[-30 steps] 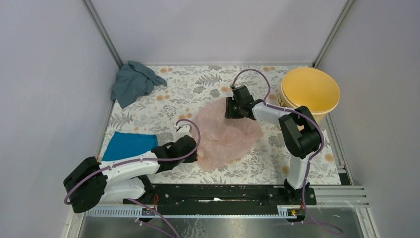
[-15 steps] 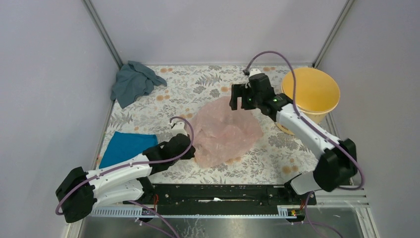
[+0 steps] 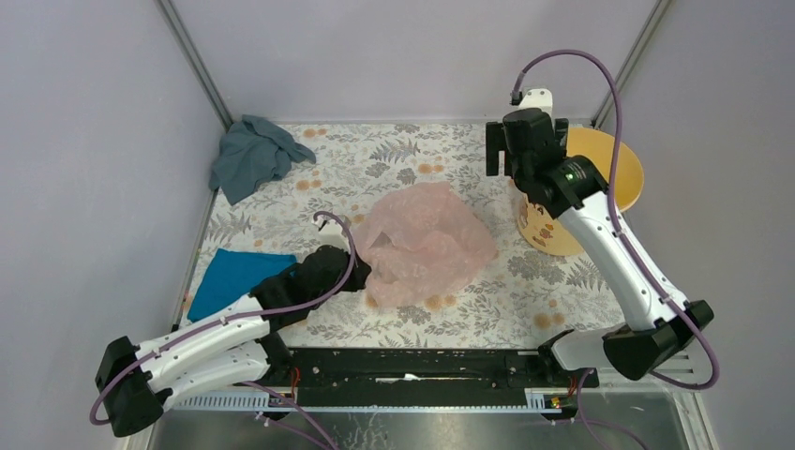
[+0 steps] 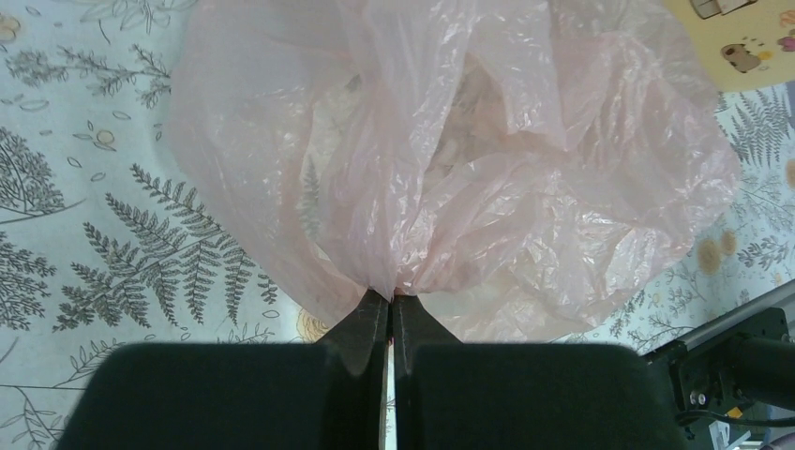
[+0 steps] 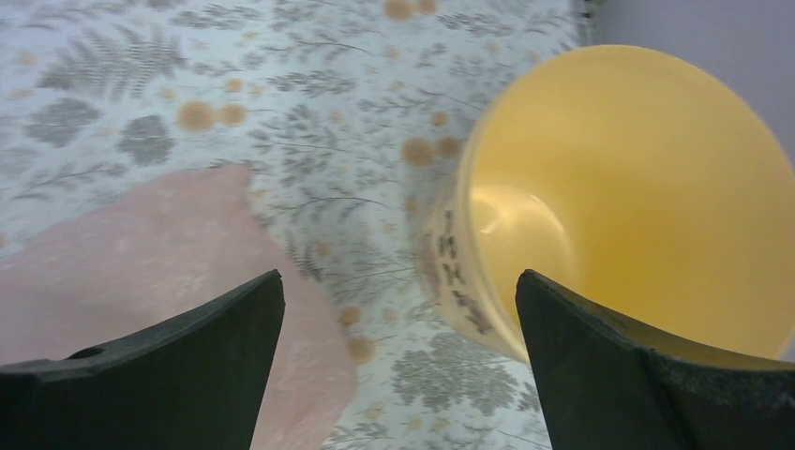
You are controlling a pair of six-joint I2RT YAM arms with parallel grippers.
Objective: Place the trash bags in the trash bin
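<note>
As the empty, spread right gripper (image 5: pixel 398 281) swings up beside the trash bin (image 3: pixel 626 176), only the left gripper (image 4: pixel 390 305) pinches the trash bags (image 3: pixel 427 239).

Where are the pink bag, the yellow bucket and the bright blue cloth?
pink bag (image 3: pixel 427 239): overhead view, crumpled middle.
yellow bucket (image 5: pixel 647 187): right wrist view, inner wall.
bright blue cloth (image 3: pixel 230 277): overhead view, flat middle.
</note>
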